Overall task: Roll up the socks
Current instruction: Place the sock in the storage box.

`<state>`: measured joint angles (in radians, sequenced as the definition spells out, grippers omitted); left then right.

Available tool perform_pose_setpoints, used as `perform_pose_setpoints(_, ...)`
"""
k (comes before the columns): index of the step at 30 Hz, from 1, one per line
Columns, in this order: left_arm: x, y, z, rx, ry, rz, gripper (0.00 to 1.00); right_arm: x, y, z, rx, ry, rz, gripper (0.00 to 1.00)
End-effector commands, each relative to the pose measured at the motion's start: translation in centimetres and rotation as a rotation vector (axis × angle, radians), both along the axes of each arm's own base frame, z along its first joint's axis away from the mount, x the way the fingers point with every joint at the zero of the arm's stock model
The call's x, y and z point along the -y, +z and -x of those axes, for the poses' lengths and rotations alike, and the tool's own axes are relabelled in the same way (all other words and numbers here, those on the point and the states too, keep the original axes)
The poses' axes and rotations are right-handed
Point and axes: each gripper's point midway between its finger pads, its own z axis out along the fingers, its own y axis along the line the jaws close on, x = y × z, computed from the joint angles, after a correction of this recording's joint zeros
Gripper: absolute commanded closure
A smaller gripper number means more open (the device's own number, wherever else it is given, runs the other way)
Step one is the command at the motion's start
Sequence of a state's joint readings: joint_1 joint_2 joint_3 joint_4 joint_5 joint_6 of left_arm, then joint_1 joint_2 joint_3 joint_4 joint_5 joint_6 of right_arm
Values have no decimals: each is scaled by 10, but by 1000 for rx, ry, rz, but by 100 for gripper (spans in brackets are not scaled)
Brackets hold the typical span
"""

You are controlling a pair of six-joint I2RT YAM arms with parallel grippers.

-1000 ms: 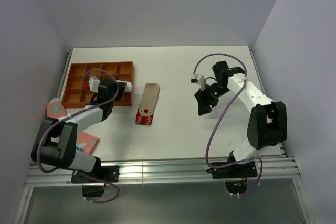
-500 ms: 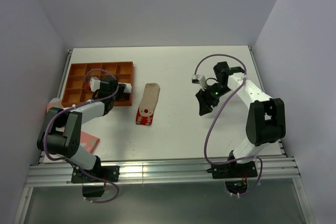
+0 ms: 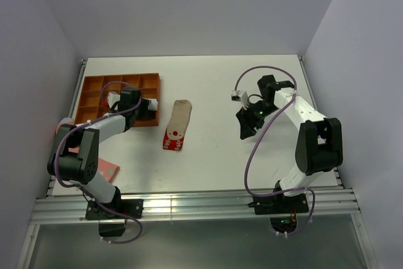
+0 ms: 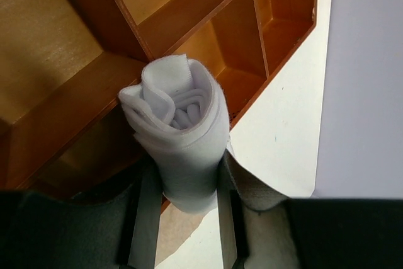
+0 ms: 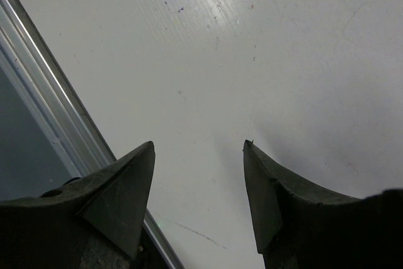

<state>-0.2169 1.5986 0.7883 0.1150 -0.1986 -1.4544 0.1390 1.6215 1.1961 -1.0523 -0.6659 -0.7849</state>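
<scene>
A white sock [image 4: 182, 133], rolled into a tight tube, stands between the fingers of my left gripper [image 4: 186, 184], which is shut on it. The roll hangs over the right-hand edge of the orange compartment tray [image 4: 63, 61]; from above the left gripper [image 3: 146, 108] is at the tray's [image 3: 101, 86] near right corner. A beige sock [image 3: 181, 113] lies flat on the table to the right of the tray, its near end red with a white pattern. My right gripper [image 5: 198, 149] is open over bare table, far right of the socks [image 3: 244, 131].
A pink and teal flat item [image 3: 106, 171] lies by the left arm's base, a pink round piece [image 3: 63, 129] beside it. A metal rail [image 5: 56, 105] runs along the table's edge in the right wrist view. Walls close the table on three sides.
The left arm's elbow has swung in toward the tray while its gripper stays over the tray's corner with the rolled sock. The right arm has hardly moved.
</scene>
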Motion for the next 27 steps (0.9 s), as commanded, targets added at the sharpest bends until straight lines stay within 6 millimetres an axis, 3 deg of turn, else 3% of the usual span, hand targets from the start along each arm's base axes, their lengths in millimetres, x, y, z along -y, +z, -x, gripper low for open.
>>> perform_pose_setpoints(1,-17,-51,34,-249,17,-70,100,3,4,2,14,4,-7,35)
perform_pose_setpoints(16,-30,-72,49,-475,-164,-281,100,5,2,7,8,10,-1,35)
perform_pose_setpoints(27,-19,-91,59,-546,-435,-332,100,9,1,7,11,8,4,35)
